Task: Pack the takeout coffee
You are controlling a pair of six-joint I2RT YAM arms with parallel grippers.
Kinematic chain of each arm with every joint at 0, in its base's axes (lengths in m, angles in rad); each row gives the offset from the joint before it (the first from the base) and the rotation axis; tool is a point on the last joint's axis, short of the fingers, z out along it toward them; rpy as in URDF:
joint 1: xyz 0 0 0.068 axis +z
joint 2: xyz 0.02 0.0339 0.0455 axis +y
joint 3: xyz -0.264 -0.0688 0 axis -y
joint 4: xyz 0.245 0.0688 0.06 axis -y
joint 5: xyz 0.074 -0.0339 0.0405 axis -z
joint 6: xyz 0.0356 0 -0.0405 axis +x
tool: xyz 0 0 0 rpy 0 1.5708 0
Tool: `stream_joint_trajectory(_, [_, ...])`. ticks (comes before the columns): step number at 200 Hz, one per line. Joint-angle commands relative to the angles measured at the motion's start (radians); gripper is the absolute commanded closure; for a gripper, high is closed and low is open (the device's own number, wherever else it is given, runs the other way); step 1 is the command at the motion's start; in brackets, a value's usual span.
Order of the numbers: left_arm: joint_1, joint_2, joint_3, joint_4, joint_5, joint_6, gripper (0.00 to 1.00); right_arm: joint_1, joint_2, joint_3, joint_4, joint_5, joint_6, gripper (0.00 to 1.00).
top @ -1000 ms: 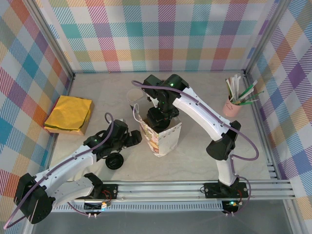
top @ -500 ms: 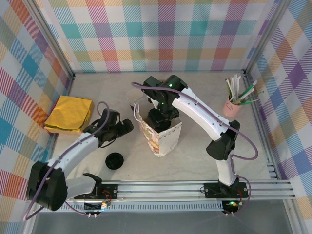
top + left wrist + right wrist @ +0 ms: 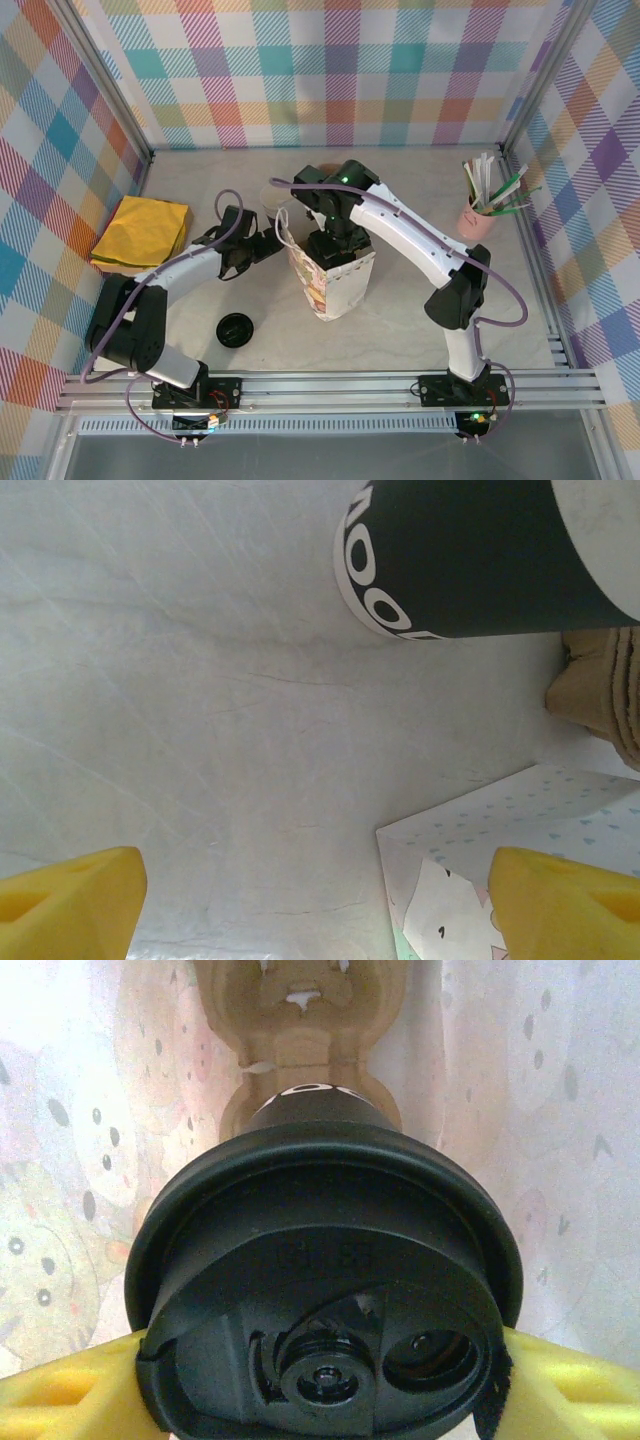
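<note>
Inside a tall patterned paper bag (image 3: pixel 335 290), the right gripper (image 3: pixel 320 1375) clamps both yellow foam fingers (image 3: pixel 60 1400) on the takeout coffee (image 3: pixel 320 1250), a small white paper cup with a round black plastic lid; a brown moulded cardboard carrier (image 3: pixel 300 1020) lies beyond it. The left gripper (image 3: pixel 320 910) gapes wide and empty, a second black-banded white paper cup (image 3: pixel 470 560) just ahead.
</note>
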Motion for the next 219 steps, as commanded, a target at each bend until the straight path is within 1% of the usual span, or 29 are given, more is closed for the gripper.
stream_joint_trajectory(1, [0.009, 0.006, -0.021, 0.065, 0.049, -0.003, 0.12, 0.007, -0.064, -0.024, -0.176, 0.005, 0.015, 0.31])
stream_joint_trajectory(62, [-0.032, -0.088, -0.102, 0.057, 0.054, -0.048, 0.12, 0.007, -0.13, -0.126, -0.176, -0.004, 0.016, 0.31])
stream_joint_trajectory(113, [-0.12, -0.174, -0.147, 0.035, 0.015, -0.091, 0.13, 0.007, -0.196, -0.225, -0.176, 0.007, 0.022, 0.3])
stream_joint_trajectory(131, [-0.139, -0.205, -0.153, 0.018, -0.002, -0.101, 0.13, 0.007, -0.195, -0.218, -0.176, -0.002, 0.033, 0.3])
stream_joint_trajectory(164, [-0.139, -0.273, -0.149, -0.037, -0.03, -0.094, 0.13, 0.007, -0.17, -0.178, -0.176, -0.021, 0.051, 0.31])
stream_joint_trajectory(211, [-0.14, -0.399, -0.159, -0.095, -0.088, -0.082, 0.1, 0.007, -0.138, -0.151, -0.176, -0.042, 0.082, 0.3])
stream_joint_trajectory(219, [-0.139, -0.419, -0.157, -0.141, -0.094, -0.077, 0.09, 0.007, -0.133, -0.152, -0.175, -0.043, 0.088, 0.3])
